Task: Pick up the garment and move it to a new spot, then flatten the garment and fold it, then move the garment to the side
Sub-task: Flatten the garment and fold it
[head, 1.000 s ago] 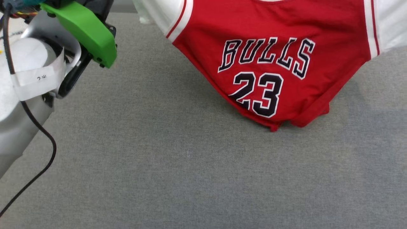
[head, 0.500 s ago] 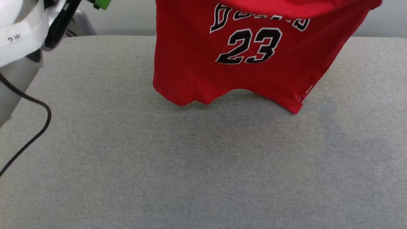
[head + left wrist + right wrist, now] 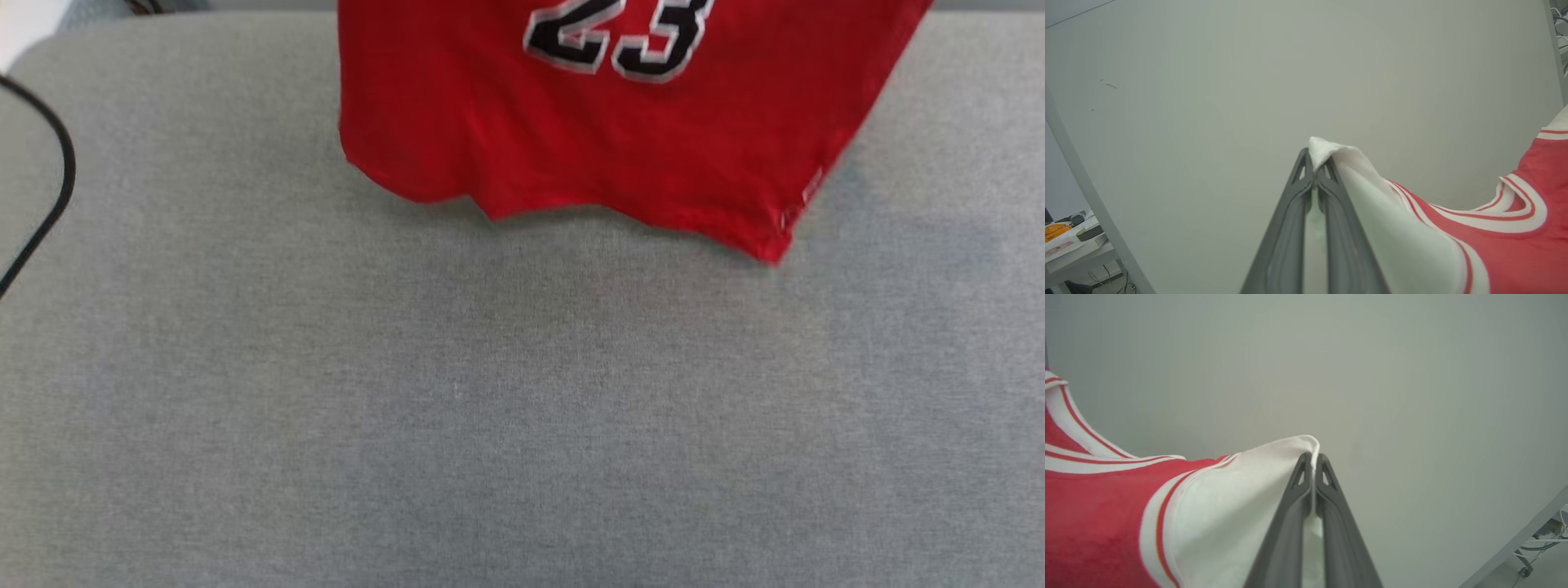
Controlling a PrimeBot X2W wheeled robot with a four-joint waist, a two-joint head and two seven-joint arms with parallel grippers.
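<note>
The garment (image 3: 620,139), a red jersey T-shirt with a black "23", hangs at the top of the head view, its lower hem just above the grey table (image 3: 490,408). In the left wrist view my left gripper (image 3: 1314,157) is shut on the tip of one white sleeve (image 3: 1380,212), and the red-and-white striped collar (image 3: 1515,208) stretches off to the right. In the right wrist view my right gripper (image 3: 1312,457) is shut on the other white sleeve (image 3: 1237,498), with the red body (image 3: 1090,522) sagging away to the left.
A black cable (image 3: 49,196) loops over the table's left edge. A pale wall (image 3: 1249,81) stands behind both grippers. A desk with clutter (image 3: 1069,241) shows at the lower left of the left wrist view, and a grey frame with wires (image 3: 1535,535) at the lower right of the right wrist view.
The garment has risen off the table and now hangs with its hem free; only the "23" still shows. The head view has shifted, and the left arm has left it.
</note>
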